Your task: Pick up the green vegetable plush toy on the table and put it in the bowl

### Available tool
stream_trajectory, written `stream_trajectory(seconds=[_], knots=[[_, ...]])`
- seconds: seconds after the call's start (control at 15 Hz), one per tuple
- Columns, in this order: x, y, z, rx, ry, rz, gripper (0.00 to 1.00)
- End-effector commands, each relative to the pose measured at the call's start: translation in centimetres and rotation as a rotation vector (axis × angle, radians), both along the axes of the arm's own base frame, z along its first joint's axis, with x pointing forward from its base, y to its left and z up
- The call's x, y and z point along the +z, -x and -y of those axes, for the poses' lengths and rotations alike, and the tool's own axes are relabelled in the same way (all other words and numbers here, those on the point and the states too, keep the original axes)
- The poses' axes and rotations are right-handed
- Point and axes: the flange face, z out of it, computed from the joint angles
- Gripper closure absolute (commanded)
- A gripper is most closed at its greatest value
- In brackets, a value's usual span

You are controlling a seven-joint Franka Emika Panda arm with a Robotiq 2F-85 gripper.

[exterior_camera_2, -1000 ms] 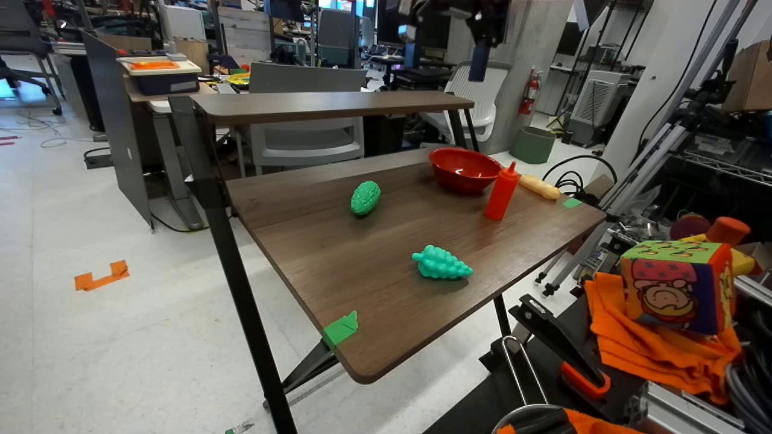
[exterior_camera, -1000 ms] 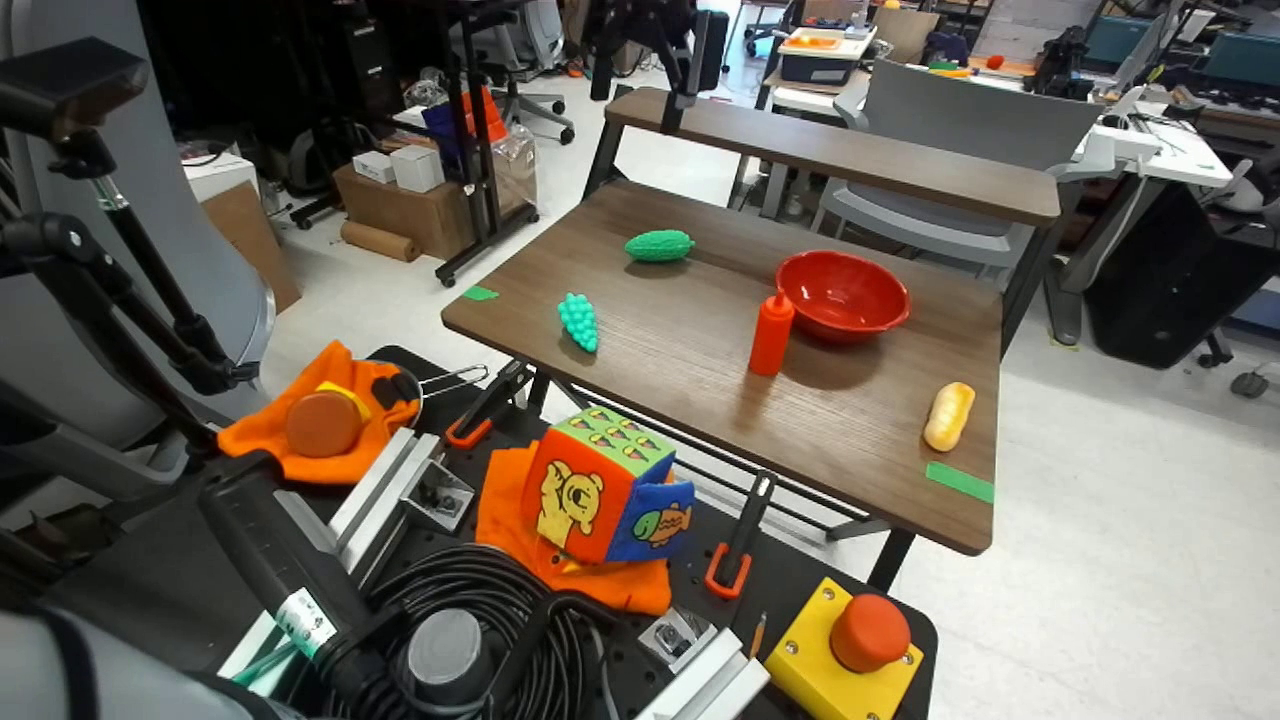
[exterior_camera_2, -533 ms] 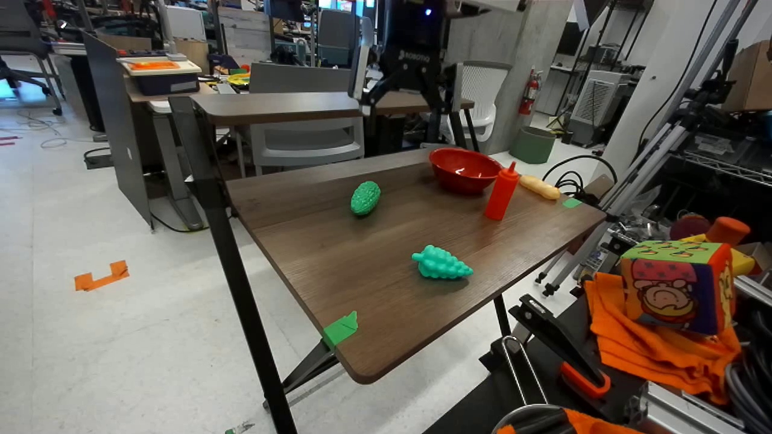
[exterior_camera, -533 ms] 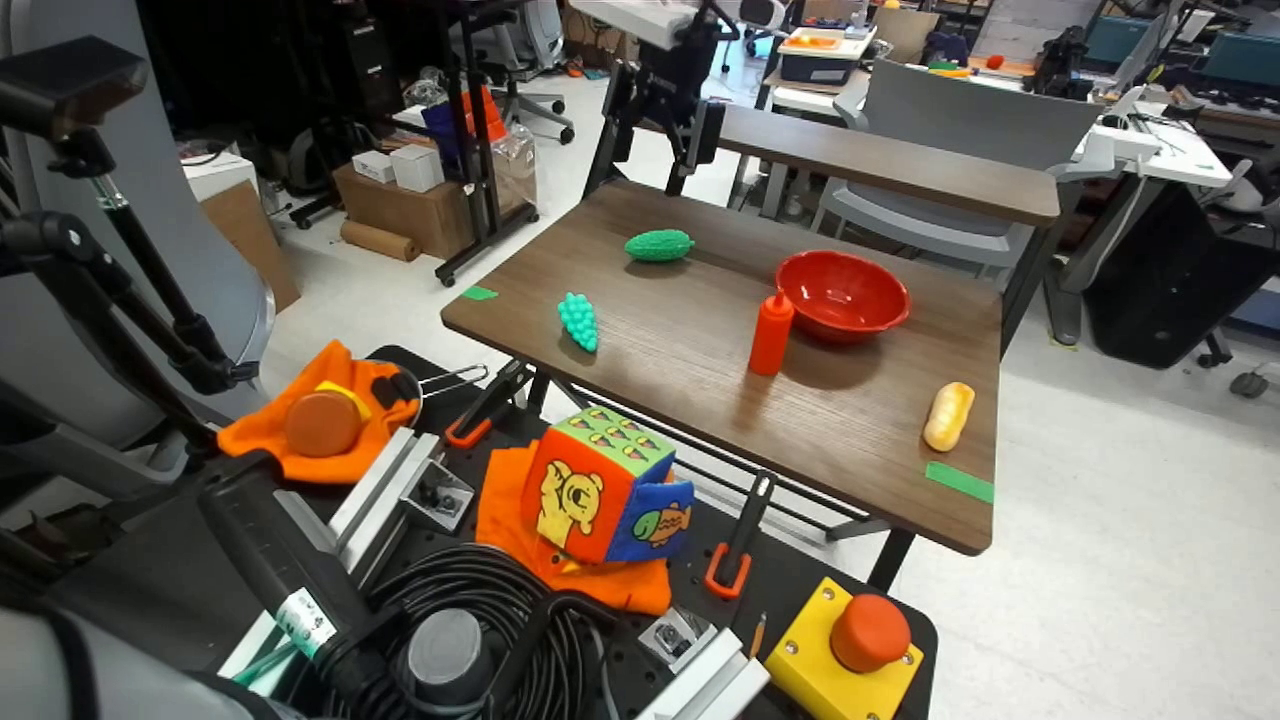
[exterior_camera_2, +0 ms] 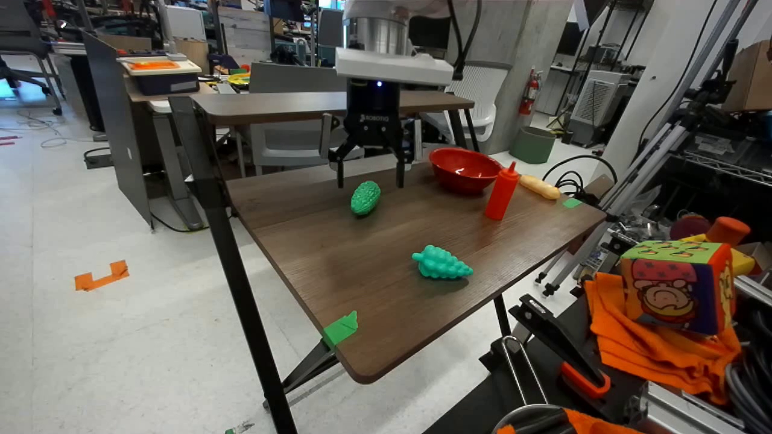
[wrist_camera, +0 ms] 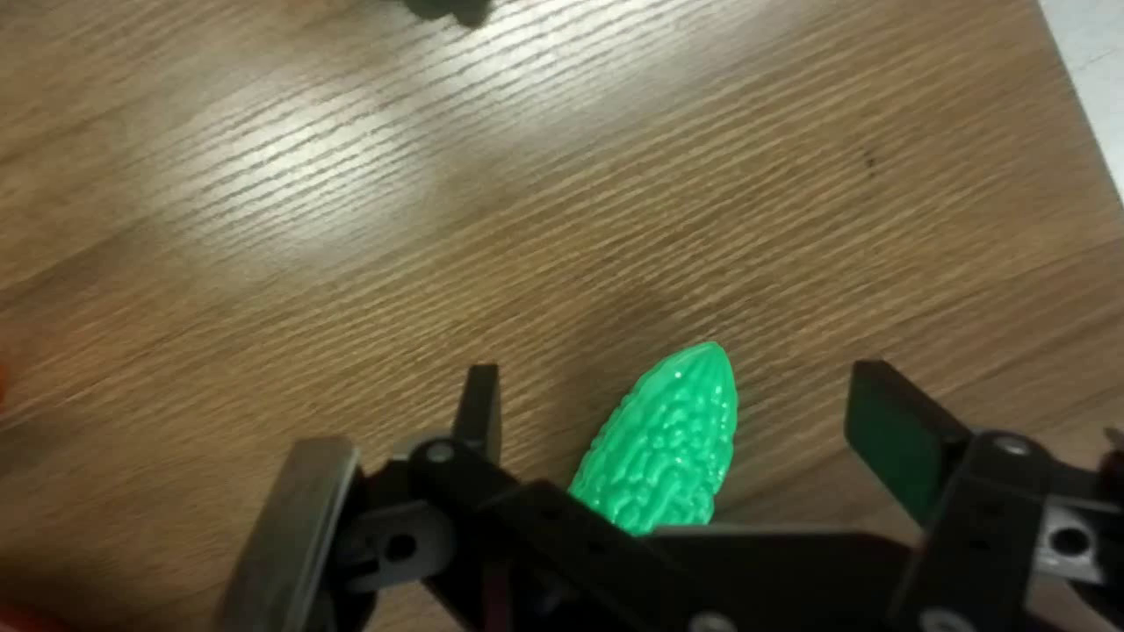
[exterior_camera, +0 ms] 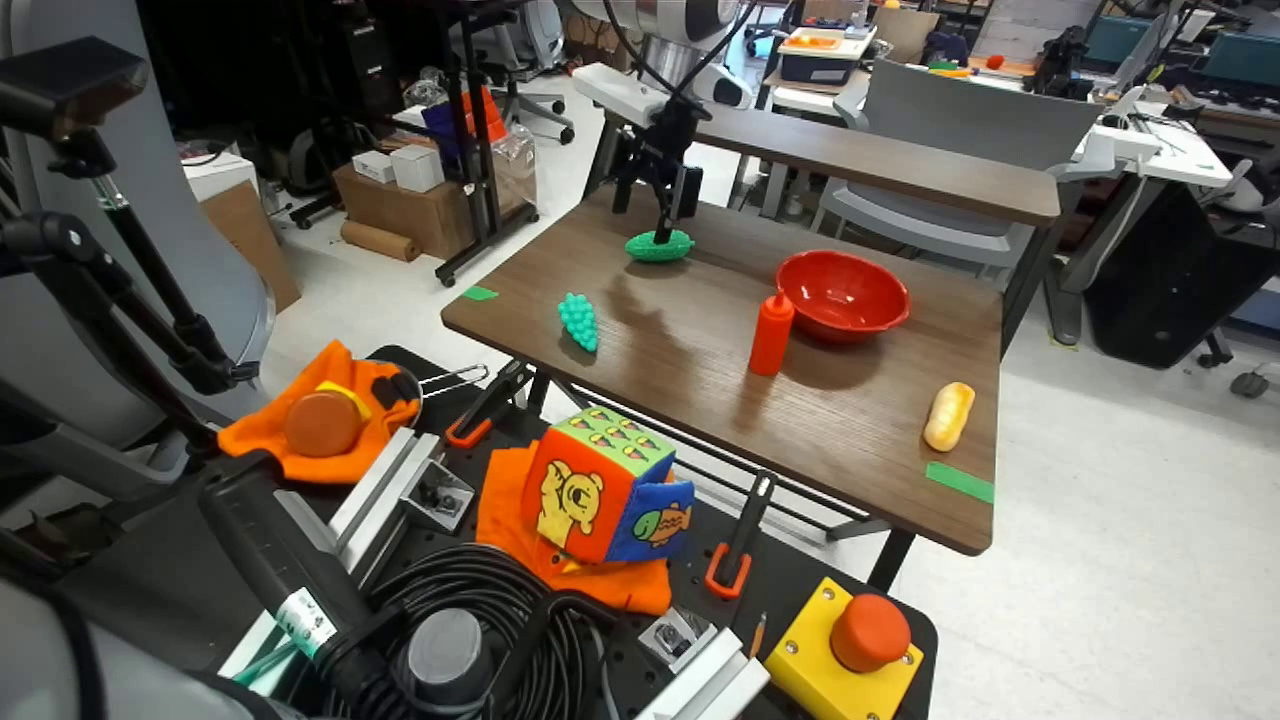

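Claw (exterior_camera_2: 370, 182) spread wide and empty, I hang over the green vegetable (wrist_camera: 663, 439), jaws to either side, presumably to pinch across its narrow width. It lies on the desk (exterior_camera: 850, 430), left of the red bowl (exterior_camera: 843, 295) in both exterior views. That bowl stands mouth-up, fit to receive; the red bottle (exterior_camera: 771, 340) upright on its near side could snag a low carry.

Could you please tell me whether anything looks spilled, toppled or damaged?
Nothing much stands out. The red bowl and red bottle stand upright on the table; the green vegetable toy lies beneath the open gripper, looking whole where visible. At most, the green tape at one corner has a ragged end.
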Motion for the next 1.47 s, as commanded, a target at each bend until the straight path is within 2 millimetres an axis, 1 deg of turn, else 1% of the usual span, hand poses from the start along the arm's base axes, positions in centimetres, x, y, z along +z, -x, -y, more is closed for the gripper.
stream_trajectory(seconds=[0.0, 0.13, 0.2, 0.27, 0.33, 0.4, 0.47, 0.6, 0.67, 0.73, 0.8, 0.87, 0.93, 1.07, 1.13, 1.2, 1.27, 1.4], knots=[[-1.8, -2.0, -0.9, -0.028, 0.052, -0.010, 0.00], [-2.6, -2.5, -1.0, -0.040, 0.076, -0.013, 0.00], [-2.9, -2.7, -1.1, -0.044, 0.090, -0.013, 0.07], [-3.1, -3.0, -1.1, -0.051, 0.108, -0.006, 0.28], [-3.3, -3.2, -1.1, -0.055, 0.119, -0.005, 0.32], [-3.3, -3.4, -1.2, -0.059, 0.128, -0.003, 0.32], [-3.3, -3.6, -1.2, -0.060, 0.137, -0.004, 0.39], [-2.7, -3.8, -1.4, -0.056, 0.142, -0.006, 0.55], [-2.2, -3.9, -1.6, -0.041, 0.136, -0.009, 0.62], [-1.5, -3.8, -1.7, -0.017, 0.141, -0.015, 0.71], [-0.7, -3.7, -1.8, 0.012, 0.143, -0.031, 0.77], [0.5, -3.6, -2.0, 0.045, 0.129, -0.039, 0.79], [2.0, -3.4, -2.2, 0.092, 0.110, -0.044, 0.79], [5.8, -3.0, -1.9, 0.200, 0.093, -0.034, 0.79], [7.9, -2.8, -1.2, 0.247, 0.095, -0.033, 0.79], [9.6, -3.0, -0.4, 0.272, 0.094, -0.024, 0.79], [11.4, -3.3, 1.0, 0.286, 0.104, -0.026, 0.79], [14.1, -3.6, 4.4, 0.314, 0.122, -0.058, 0.79]])
